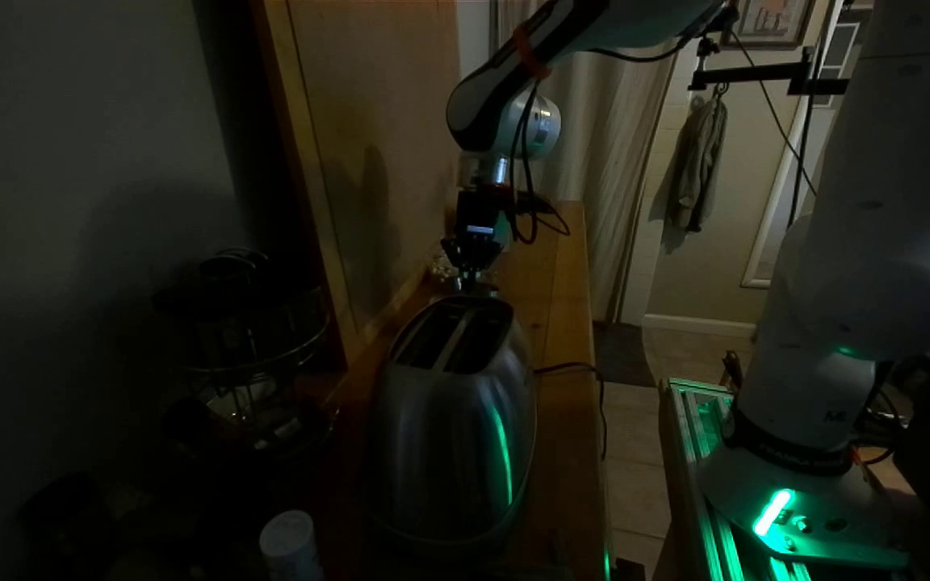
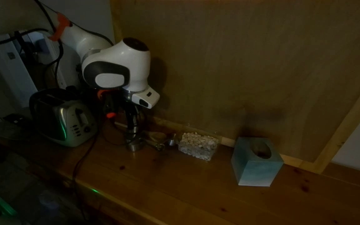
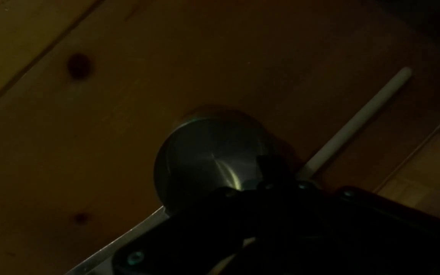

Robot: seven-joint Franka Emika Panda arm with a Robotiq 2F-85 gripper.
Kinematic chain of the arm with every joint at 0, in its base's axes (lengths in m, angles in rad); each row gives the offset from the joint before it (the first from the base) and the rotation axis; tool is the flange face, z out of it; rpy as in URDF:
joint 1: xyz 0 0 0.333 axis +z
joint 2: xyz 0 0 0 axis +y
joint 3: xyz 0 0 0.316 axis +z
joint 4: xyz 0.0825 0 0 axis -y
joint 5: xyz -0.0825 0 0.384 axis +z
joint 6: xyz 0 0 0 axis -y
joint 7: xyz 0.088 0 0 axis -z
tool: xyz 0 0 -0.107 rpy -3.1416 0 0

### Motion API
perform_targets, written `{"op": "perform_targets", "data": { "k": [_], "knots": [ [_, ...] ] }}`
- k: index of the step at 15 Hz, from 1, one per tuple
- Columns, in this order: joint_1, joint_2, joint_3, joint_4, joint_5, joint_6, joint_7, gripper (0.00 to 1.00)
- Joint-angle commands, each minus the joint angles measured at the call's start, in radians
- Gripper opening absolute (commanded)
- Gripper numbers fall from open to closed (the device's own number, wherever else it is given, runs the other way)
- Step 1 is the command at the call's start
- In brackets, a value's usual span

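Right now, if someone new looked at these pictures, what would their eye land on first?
Most likely the bright green light on the robot's base, glowing in an exterior view. Next would come the shiny metal toaster on the wooden counter, seen in both exterior views. Then perhaps the dark gripper, overlapping the edge of a round metal cup near the middle of the wrist view.

The white, rounded arm [image 2: 137, 67] has a dark panel [image 2: 91, 74], pale oval inset [image 2: 109, 80] and black cap [image 2: 135, 44], plus an orange strap [image 2: 62, 25] and black cables [image 2: 61, 50]. The base [image 1: 824, 504], at right in an exterior view, has a black band [image 1: 788, 449] and glowing green bar [image 1: 773, 512]. The black gripper [image 1: 469, 274] has round screws [image 3: 135, 258].
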Motion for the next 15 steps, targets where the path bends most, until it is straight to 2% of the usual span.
{"op": "perform_targets", "data": {
  "k": [1,5,13,14,15],
  "knots": [
    [-0.015,0.050,0.003,0.053,0.068,-0.017,-0.016,0.01],
    [-0.020,0.070,0.006,0.072,0.088,-0.018,-0.010,0.01],
    [-0.014,0.110,0.012,0.084,0.025,-0.031,0.047,0.01],
    [-0.015,0.108,0.013,0.086,0.027,-0.034,0.047,0.26],
    [-0.015,0.106,0.013,0.086,0.029,-0.036,0.045,0.29]
  ]
}}
